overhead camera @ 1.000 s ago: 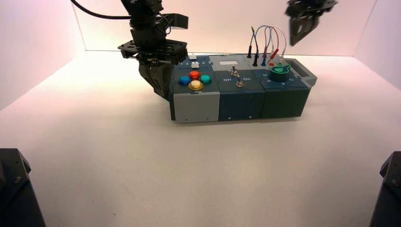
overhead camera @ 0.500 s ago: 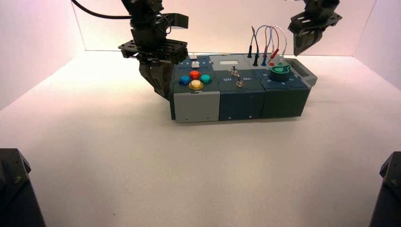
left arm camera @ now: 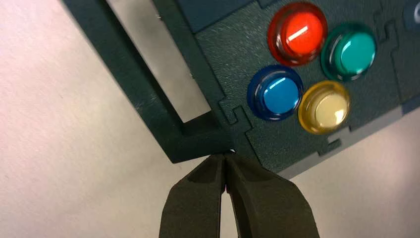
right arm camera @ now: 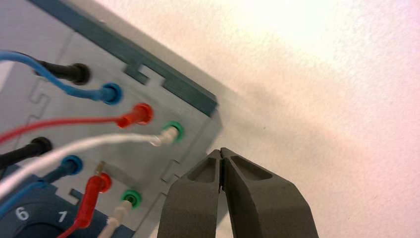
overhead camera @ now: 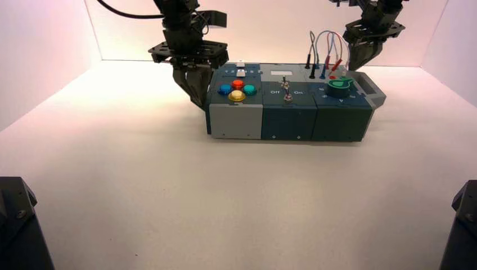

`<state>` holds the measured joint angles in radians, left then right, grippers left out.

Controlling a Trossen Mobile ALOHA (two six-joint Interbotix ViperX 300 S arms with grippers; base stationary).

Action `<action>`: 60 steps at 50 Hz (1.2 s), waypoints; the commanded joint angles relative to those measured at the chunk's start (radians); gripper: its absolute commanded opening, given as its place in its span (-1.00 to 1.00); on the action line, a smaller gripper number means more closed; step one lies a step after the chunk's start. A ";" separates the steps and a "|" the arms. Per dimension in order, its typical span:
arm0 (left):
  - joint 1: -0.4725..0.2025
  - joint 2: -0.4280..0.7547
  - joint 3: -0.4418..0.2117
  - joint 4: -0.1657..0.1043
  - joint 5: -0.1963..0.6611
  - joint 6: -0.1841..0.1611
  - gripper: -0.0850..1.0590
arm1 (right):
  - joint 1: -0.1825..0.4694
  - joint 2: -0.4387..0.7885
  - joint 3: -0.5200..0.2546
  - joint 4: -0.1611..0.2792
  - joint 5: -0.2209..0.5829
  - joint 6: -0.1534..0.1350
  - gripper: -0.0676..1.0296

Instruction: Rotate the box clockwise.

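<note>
White tabletop and pale walls surround the box [overhead camera: 289,107], which sits toward the far middle of the surface with its long axis running left to right across the robot's front. The left gripper [overhead camera: 197,93] is down at the box's left end, beside the four round buttons [overhead camera: 237,90]; in the left wrist view its fingertips [left arm camera: 225,163] are pressed together with nothing between them, their tips touching the corner where the end handle [left arm camera: 148,94] joins the panel. The right gripper [overhead camera: 360,56] hangs at the far right corner, behind the looped wires [overhead camera: 329,50]; in the right wrist view its fingers [right arm camera: 223,163] are likewise closed on nothing, sitting just beside the box's edge near the green sockets [right arm camera: 173,130]. So the two arms stand at opposite ends and on opposite sides of the long axis: the left low against the near-left corner, the right at the far-right edge. For a clockwise turn, that pairing looks suited to pushing the left end away and drawing the right end toward the robot, though this is only a judgement. Whether the right fingertips actually touch the box is hard to make out, since their tips overlap the edge. The right end handle [overhead camera: 371,84] is partly hidden, and the box's back face cannot be seen.
</note>
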<state>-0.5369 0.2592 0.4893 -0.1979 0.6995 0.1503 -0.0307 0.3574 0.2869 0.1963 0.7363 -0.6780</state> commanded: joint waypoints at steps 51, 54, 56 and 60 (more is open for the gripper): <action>0.149 0.104 -0.250 -0.003 -0.018 0.049 -0.91 | 0.103 -0.238 0.307 0.117 -0.028 0.011 -0.92; 0.152 0.104 -0.255 -0.005 -0.018 0.051 -0.91 | 0.106 -0.259 0.331 0.124 -0.037 0.017 -0.92; 0.153 0.104 -0.259 -0.005 -0.018 0.052 -0.91 | 0.107 -0.270 0.345 0.127 -0.041 0.018 -0.92; 0.155 0.109 -0.272 -0.005 -0.018 0.055 -0.91 | 0.115 -0.295 0.377 0.138 -0.051 0.023 -0.92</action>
<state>-0.3636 0.3850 0.2592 -0.1948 0.6903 0.1979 0.0276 0.1181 0.6397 0.3007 0.6888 -0.6627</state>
